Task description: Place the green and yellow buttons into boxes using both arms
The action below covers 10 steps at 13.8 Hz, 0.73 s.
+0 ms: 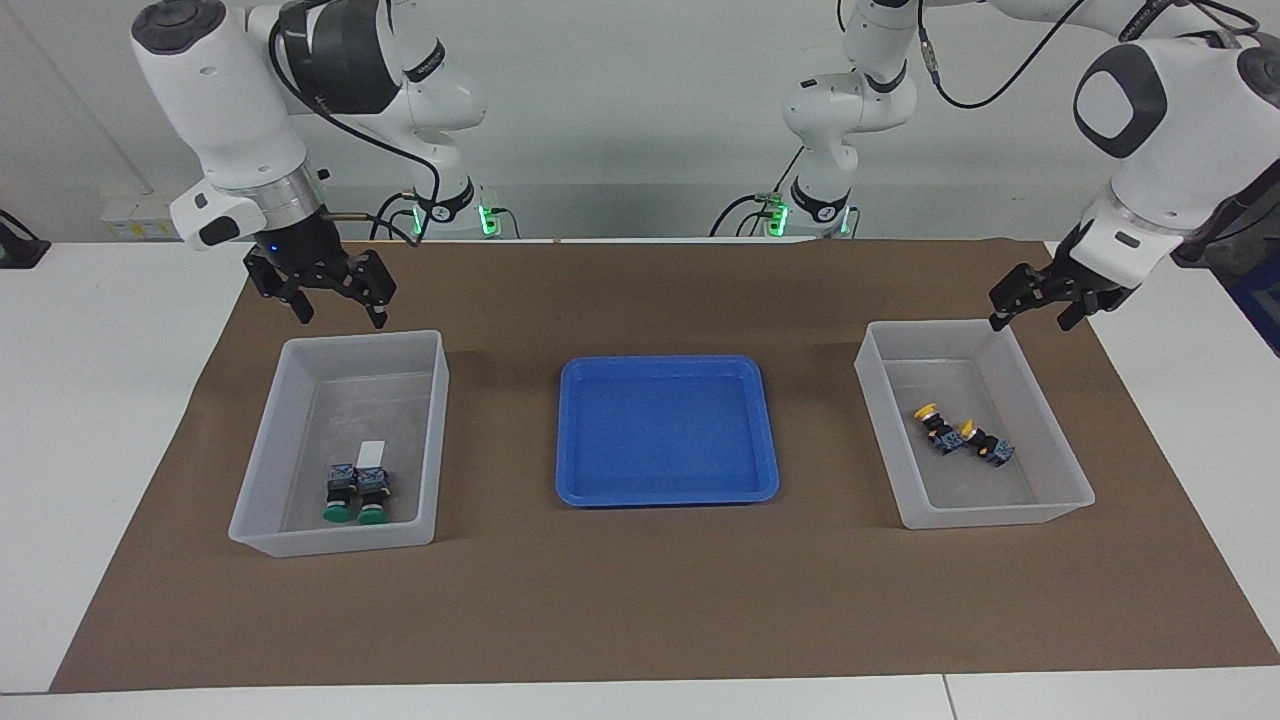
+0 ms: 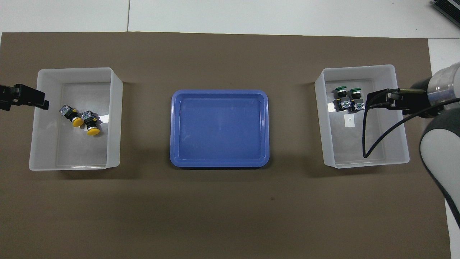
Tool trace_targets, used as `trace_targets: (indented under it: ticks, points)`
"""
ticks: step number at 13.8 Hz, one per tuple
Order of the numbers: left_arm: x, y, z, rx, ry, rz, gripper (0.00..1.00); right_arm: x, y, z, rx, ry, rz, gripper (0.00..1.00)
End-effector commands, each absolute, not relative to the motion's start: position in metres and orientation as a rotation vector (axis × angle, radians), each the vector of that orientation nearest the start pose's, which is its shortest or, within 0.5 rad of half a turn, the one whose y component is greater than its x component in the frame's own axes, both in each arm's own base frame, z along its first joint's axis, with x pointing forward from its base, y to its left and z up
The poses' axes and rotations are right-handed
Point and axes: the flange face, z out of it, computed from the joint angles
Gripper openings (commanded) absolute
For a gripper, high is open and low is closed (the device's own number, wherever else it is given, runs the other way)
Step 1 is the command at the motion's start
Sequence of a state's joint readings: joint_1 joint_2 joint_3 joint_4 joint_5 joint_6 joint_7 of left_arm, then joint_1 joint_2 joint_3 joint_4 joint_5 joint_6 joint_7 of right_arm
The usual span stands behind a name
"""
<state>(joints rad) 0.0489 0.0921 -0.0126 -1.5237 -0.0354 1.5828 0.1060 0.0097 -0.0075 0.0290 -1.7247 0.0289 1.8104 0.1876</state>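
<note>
Translucent box (image 1: 262, 455) holds two green buttons (image 1: 357, 494); its twin (image 1: 1055, 450) holds two yellow buttons (image 1: 962, 432). Right gripper (image 1: 338, 305) hangs spread wide, empty; left gripper (image 1: 1035, 305) likewise parted, above box rims.

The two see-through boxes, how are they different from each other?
The box at the right arm's end holds two green buttons lying neatly side by side; the box at the left arm's end holds two yellow buttons lying slanted, one after the other. A white label shows only in the green box. Both are whitish, sloped-walled and beside the blue tray.
</note>
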Motion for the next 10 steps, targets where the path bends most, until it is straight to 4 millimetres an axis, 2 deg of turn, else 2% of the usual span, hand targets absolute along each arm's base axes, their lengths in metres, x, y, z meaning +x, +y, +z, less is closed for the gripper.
trace_targets:
  ticks: [1,3,5,7,10]
  points:
    - [0.553,-0.002,0.622,-3.161,0.146,0.073,1.0,0.565,0.025,0.581,-3.078,0.242,-0.132,1.0]
    - [0.539,-0.017,0.621,-3.152,0.177,0.108,1.0,0.565,0.025,0.581,-3.078,0.244,-0.132,1.0]
    - [0.526,-0.025,0.609,-3.143,0.162,0.15,1.0,0.565,0.025,0.581,-3.078,0.242,-0.132,1.0]
    - [0.522,-0.034,0.605,-3.139,0.186,0.162,1.0,0.565,0.025,0.581,-3.078,0.244,-0.132,1.0]
    - [0.522,-0.03,0.603,-3.088,0.176,0.137,1.0,0.565,0.025,0.581,-3.078,0.242,-0.132,1.0]
